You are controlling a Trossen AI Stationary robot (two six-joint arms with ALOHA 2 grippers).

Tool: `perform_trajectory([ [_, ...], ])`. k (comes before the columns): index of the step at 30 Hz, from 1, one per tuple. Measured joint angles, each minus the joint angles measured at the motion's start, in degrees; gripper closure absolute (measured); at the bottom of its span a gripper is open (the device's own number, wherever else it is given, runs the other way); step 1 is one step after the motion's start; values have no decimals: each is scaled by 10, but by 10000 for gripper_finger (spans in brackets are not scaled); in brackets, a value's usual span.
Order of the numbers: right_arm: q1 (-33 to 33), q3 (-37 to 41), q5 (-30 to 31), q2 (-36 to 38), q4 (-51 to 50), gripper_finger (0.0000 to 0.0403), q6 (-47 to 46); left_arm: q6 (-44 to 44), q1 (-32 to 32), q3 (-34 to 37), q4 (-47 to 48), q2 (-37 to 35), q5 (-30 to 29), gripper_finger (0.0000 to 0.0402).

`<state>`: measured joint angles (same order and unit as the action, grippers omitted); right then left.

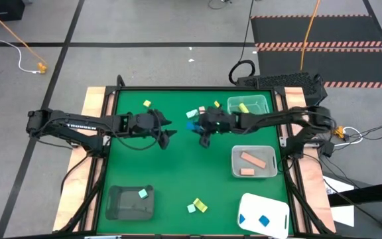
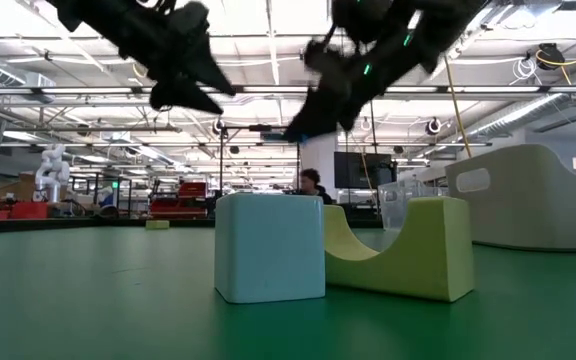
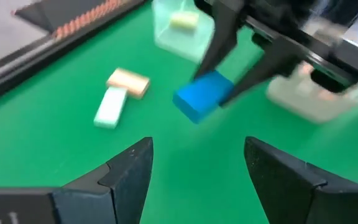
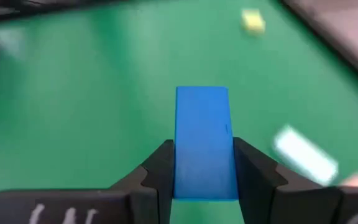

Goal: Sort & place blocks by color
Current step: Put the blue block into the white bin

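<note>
One blue bar pinched endwise in the right gripper, left gripper idle, open, empty; shallow hold, may twist loose in transit.

Grey tiled floor around the table. Black mats with red-striped edges at one side; orange cable across the floor. Open hall beyond: ceiling trusses, strip lights, red equipment, dark screen, a seated person.
</note>
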<state>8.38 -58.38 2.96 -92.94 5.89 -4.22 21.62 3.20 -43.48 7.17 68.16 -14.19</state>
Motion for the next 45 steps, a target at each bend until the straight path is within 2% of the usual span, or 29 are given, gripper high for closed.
perform_trajectory([
  [3, -20, -1, 50, 47, -18, 293, 82, 64, 0, 0, -64, 0, 30, 149],
  [6, -44, -1, 114, 83, -31, 293, 171, 182, 5, 0, -129, 0, 43, 149],
  [9, -70, -1, 170, 111, -30, 293, 220, 282, 7, 0, -179, 4, 46, 149],
  [14, -107, -1, 228, 132, -32, 293, 236, 329, -5, 0, -270, 39, 72, 149],
  [17, -131, -1, 243, 143, -55, 293, 212, 338, -14, 0, -307, 61, 73, 149],
  [20, -159, -1, 242, 158, -119, 293, 156, 351, -15, 0, -322, 76, 72, 149],
  [26, -217, -1, 237, 197, -252, 293, -26, 356, -15, 0, -309, 76, 71, 149],
  [30, -243, -1, 161, 216, -362, 293, -165, 354, -13, 0, -310, 76, 71, 149],
  [35, -289, -1, -38, 227, -443, 293, -274, 332, -11, 0, -308, 76, 71, 149],
  [39, -351, -2, -185, 228, -433, 293, -322, 333, -4, 0, -309, 76, 71, 149],
  [42, -406, -1, -245, 227, -412, 293, -365, 335, -1, 0, -308, 76, 69, 149],
  [45, -457, -2, -258, 228, -373, 293, -409, 335, 1, 0, -308, 76, 69, 149],
])
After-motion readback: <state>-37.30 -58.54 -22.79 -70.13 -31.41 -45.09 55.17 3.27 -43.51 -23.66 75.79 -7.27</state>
